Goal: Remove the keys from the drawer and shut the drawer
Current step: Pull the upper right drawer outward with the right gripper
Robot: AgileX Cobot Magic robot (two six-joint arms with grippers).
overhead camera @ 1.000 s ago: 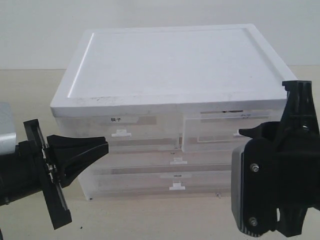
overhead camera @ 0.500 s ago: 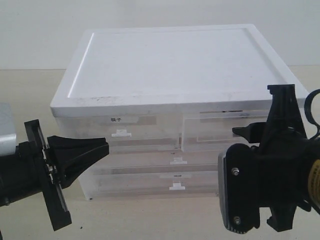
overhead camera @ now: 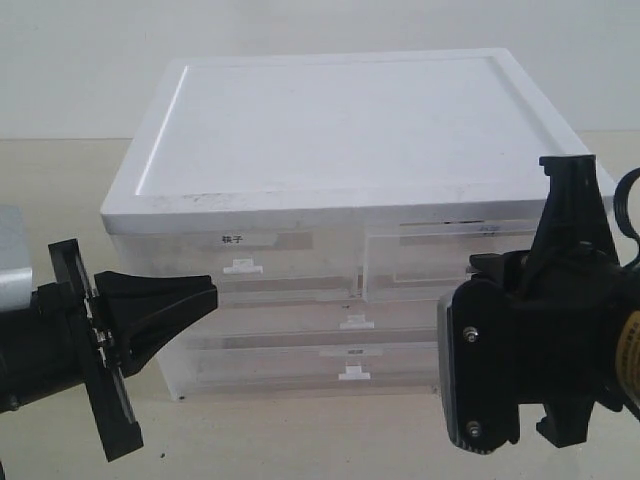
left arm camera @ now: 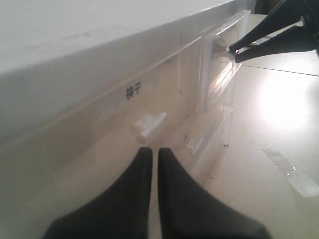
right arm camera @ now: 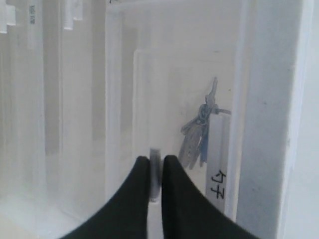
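The right end effector (right arm camera: 155,159) pinches the white tab handle (right arm camera: 155,152) of the drawer (overhead camera: 420,262), which stands slightly proud of the white-topped storage unit (overhead camera: 340,120) on the worktop (overhead camera: 50,190). The keys (right arm camera: 199,132) (blue fob just showing) lie inside the drawer, behind its clear front. The left end effector (left arm camera: 151,150) hovers before the unit's left side, its fingers drawn nearly together on nothing.
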